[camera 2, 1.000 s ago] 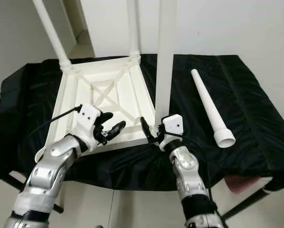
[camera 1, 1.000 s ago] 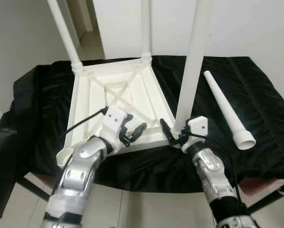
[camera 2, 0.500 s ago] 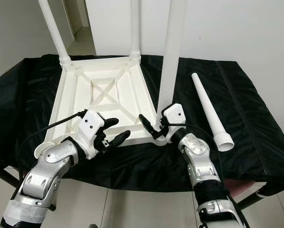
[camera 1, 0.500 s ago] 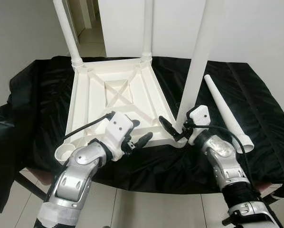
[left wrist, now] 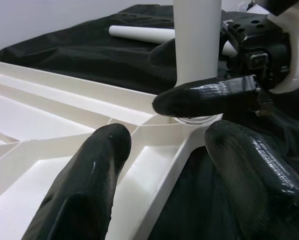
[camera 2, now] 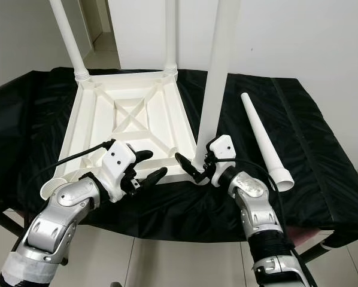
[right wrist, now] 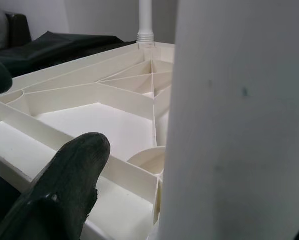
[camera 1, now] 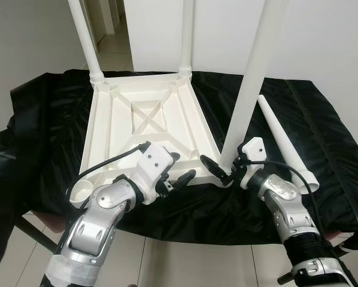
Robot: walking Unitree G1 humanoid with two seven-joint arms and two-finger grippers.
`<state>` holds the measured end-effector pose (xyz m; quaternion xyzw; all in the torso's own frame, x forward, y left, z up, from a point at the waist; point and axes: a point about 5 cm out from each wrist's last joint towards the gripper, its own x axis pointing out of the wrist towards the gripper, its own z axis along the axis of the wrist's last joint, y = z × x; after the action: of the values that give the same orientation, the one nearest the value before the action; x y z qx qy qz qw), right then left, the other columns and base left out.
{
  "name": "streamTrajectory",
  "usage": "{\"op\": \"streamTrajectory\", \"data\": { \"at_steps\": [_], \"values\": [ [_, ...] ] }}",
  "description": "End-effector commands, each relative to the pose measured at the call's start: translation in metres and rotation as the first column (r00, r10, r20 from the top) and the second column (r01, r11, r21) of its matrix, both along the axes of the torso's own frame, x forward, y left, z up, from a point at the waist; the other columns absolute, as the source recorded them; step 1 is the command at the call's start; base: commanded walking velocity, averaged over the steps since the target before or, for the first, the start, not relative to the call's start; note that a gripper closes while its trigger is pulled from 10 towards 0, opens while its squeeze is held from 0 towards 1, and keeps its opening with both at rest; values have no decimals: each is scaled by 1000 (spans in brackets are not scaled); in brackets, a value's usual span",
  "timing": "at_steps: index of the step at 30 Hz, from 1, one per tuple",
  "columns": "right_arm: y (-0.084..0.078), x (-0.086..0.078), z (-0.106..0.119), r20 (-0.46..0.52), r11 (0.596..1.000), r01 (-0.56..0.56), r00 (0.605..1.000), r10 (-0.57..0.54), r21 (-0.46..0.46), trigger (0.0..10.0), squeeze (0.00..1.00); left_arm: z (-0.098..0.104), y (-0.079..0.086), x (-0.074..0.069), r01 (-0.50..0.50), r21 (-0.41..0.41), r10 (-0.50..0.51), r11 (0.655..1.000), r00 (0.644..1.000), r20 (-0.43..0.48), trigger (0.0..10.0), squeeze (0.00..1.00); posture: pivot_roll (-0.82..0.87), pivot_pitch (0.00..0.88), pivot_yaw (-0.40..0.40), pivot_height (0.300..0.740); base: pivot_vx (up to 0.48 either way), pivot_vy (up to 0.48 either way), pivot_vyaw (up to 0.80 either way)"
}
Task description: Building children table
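From the head, the upturned white tabletop (camera 1: 148, 128) lies on a black cloth (camera 1: 322, 137), two legs standing at its far corners, a third leg (camera 1: 251, 84) upright in the near right socket and a loose leg (camera 1: 284, 140) lying just beside; the right gripper (camera 1: 222, 171) grasps the third leg's base, while the left gripper (camera 1: 178, 170) hovers spread wide over the near rim. The left wrist view looks between its parted fingers (left wrist: 92, 170) at that socket. The right wrist view has the leg (right wrist: 239, 120) close against one finger (right wrist: 69, 175). I judge it best to keep the leg plumb and press straight down until seated
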<state>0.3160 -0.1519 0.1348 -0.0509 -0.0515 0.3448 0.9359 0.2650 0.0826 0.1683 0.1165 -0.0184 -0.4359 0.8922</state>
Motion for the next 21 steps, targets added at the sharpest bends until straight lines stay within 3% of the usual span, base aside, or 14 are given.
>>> {"op": "streamTrajectory", "data": {
  "at_steps": [1,19,21],
  "values": [
    [4,1,-5,-33,1000,-6,999,6,7,10000,0,-3,0,-1,-3,24,3,1000,1000,2,10000,0,-86,2,35,740,0,0,0],
    [0,4,-12,-60,999,25,998,-27,-27,10000,0,0,-1,-1,-3,29,3,1000,1000,6,10000,0,-83,31,24,740,0,0,0],
    [-1,3,-12,-61,999,27,998,-29,-29,9529,0,0,-1,-1,-4,29,4,1000,1000,7,10000,0,-83,34,21,740,0,0,0]
  ]
}}
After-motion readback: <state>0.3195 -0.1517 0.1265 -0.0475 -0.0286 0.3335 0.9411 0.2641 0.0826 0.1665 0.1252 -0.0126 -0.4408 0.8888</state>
